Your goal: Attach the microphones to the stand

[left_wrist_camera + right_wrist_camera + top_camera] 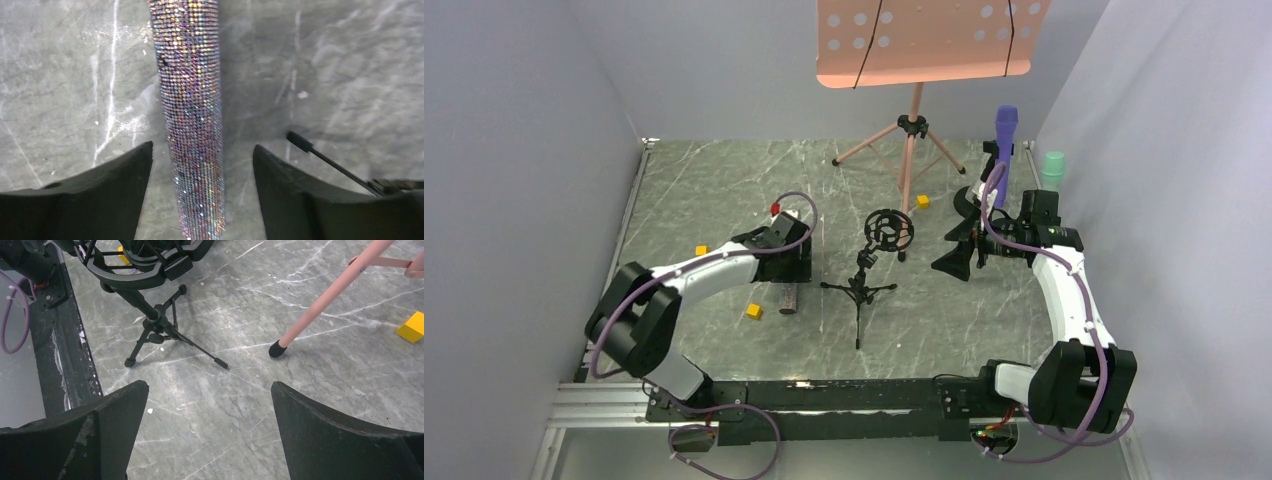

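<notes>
Left claw (202, 146): released, jaws spread and pointing down at the table (350, 75). One finger stands on each side of the glittery microphone, with a strip of bare table showing on both sides, so nothing is touched.
Glittery microphone (190, 100): lies flat on the table, left of centre, directly beneath the left claw. From above, only its near end pokes out from under the wrist. Which end carries the head cannot be told.
Long axis: runs near to far, square across the line on which the fingers close. The barrel sits roughly midway in the gap.
Right claw (207, 390): released, with nothing between the jaws. It hangs over bare table on the right, facing the stand.
Stand (889, 230): a black tripod with a round ring mount at the centre of the table, just right of the left claw and between the two arms. The ring looks empty.
Purple microphone (1005, 130): upright at the far right, beyond the right claw. What holds it cannot be made out.
Mint-green microphone (1052, 168): only its top shows, against the right wall.
Nearer arm: the left. The right is well apart from the glittery microphone.
Step in hand (judged): close on the barrel, lift it, and carry it right to the ring.
Hazards (judged): the round barrel may roll under an uneven pinch. A stand leg (300, 141) lies near the right-hand finger.
Bystanders: pink music stand (914, 130) and yellow cubes (753, 311).
</notes>
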Motion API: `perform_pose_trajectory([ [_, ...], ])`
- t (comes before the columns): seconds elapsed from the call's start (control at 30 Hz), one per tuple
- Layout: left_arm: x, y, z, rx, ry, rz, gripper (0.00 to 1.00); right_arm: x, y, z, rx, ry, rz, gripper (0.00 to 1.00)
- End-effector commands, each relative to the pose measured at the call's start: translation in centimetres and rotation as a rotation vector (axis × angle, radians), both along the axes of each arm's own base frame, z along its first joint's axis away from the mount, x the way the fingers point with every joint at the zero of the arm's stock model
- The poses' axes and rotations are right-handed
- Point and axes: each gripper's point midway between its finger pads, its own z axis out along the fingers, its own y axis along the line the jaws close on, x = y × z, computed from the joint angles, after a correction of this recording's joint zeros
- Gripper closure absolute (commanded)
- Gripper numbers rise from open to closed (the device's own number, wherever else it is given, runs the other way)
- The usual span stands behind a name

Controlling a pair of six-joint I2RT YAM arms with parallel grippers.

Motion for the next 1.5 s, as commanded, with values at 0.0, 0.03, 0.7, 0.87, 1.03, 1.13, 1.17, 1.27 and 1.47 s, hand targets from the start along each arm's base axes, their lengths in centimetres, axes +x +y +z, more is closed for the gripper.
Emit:
perform_pose_trajectory([
  [0.0, 0.2, 1.2, -0.7, 0.105, 0.051, 0.069, 0.34, 0.5, 0.0, 1.5, 0.003, -0.071, 0.015, 0.0],
  [0.03, 0.1, 1.2, -1.1, 0.112, 0.064, 0.07, 0.36, 0.5, 0.0, 1.5, 0.003, -0.07, 0.015, 0.0],
  [0.7, -1.1, 1.4, -2.0, 0.233, 0.087, 0.026, 0.87, 0.5, 0.0, 1.6, 0.003, -0.075, 0.017, 0.0],
  [0.87, -0.9, 1.7, 3.0, 0.188, -0.059, 0.001, 1.0, 0.4, 0.0, 1.8, 0.005, -0.084, 0.019, 0.0],
  [1.03, -3.0, -0.5, 8.5, -0.048, -0.258, -0.204, 1.0, 0.0, -0.4, 3.0, 0.012, -0.138, 0.019, 0.0],
  [1.13, -4.8, -1.4, 13.2, -0.221, -0.445, -0.329, 1.0, -0.5, -0.9, 4.4, 0.026, -0.18, 0.011, 0.0],
  [1.17, -5.5, -1.7, 14.5, -0.268, -0.496, -0.378, 1.0, -0.6, -1.1, 5.0, 0.027, -0.19, 0.005, 0.0],
  [1.27, -7.8, -3.0, 18.6, -0.412, -0.65, -0.519, 1.0, -1.1, -1.1, 7.6, 0.018, -0.231, 0.013, 0.0],
  [1.47, -10.7, -5.7, 25.9, -0.646, -0.817, -0.691, 1.0, -3.5, 2.0, 13.8, 0.103, -0.237, 0.162, 0.0],
])
